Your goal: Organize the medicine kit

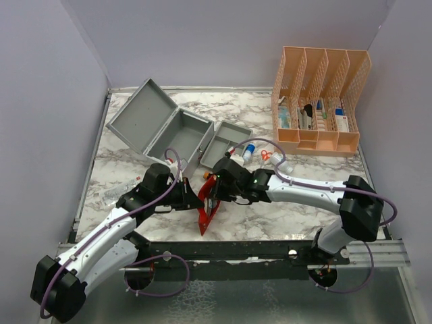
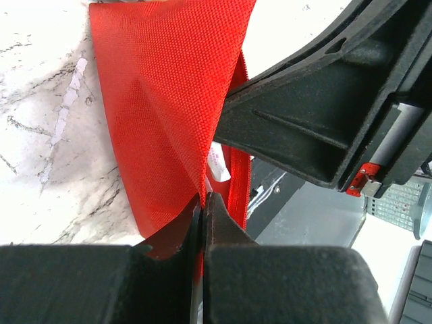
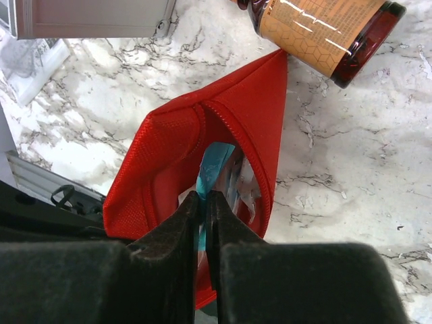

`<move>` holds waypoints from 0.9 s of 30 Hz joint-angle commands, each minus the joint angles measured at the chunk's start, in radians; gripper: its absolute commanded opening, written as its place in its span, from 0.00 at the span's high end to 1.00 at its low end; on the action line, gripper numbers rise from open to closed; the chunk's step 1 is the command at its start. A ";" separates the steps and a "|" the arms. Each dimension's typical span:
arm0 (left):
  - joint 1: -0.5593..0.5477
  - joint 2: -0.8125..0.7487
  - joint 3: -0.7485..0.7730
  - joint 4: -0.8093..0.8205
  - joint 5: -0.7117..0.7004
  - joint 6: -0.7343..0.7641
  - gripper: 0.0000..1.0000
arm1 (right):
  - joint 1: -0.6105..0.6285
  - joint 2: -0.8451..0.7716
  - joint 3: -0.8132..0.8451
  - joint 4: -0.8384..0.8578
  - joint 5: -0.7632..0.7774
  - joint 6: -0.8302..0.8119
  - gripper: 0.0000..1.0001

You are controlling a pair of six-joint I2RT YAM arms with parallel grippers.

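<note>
Left gripper (image 2: 202,202) is pinching the flat red fabric pouch (image 3: 155,162); right gripper (image 3: 202,197) is nipping a teal packet (image 3: 214,165), apparently inside it. Grey metal case (image 1: 143,115) at eleven o'clock is sitting open, awaiting filling.

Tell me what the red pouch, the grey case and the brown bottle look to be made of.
Red pouch: woven fabric, likely nylon; a fine grid weave and soft folds show.
Grey case: matt, even grey with crisp flat walls; painted metal or hard plastic, the look leaves it open.
Brown bottle: glossy, see-through amber with sharp highlights; glass or clear plastic, with a paper-like tan label.
</note>
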 commanded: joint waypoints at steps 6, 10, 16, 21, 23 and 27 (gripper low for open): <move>0.001 0.001 0.035 -0.006 -0.017 0.020 1.00 | 0.008 0.036 0.071 -0.073 0.117 0.012 0.86; 0.001 0.006 0.036 -0.005 -0.016 0.024 1.00 | 0.008 0.052 0.086 -0.062 0.149 -0.003 0.85; 0.002 0.004 0.040 -0.005 -0.017 0.023 1.00 | 0.008 0.081 0.122 -0.080 0.143 -0.031 0.75; 0.002 0.002 0.044 -0.006 -0.017 0.017 1.00 | 0.007 0.029 0.112 -0.080 0.117 -0.060 0.69; 0.002 0.000 0.044 -0.007 -0.016 0.018 1.00 | 0.008 -0.008 0.100 -0.066 0.113 -0.078 0.68; 0.003 -0.003 0.045 -0.006 -0.016 0.018 1.00 | 0.007 -0.075 0.071 -0.083 0.148 -0.083 0.67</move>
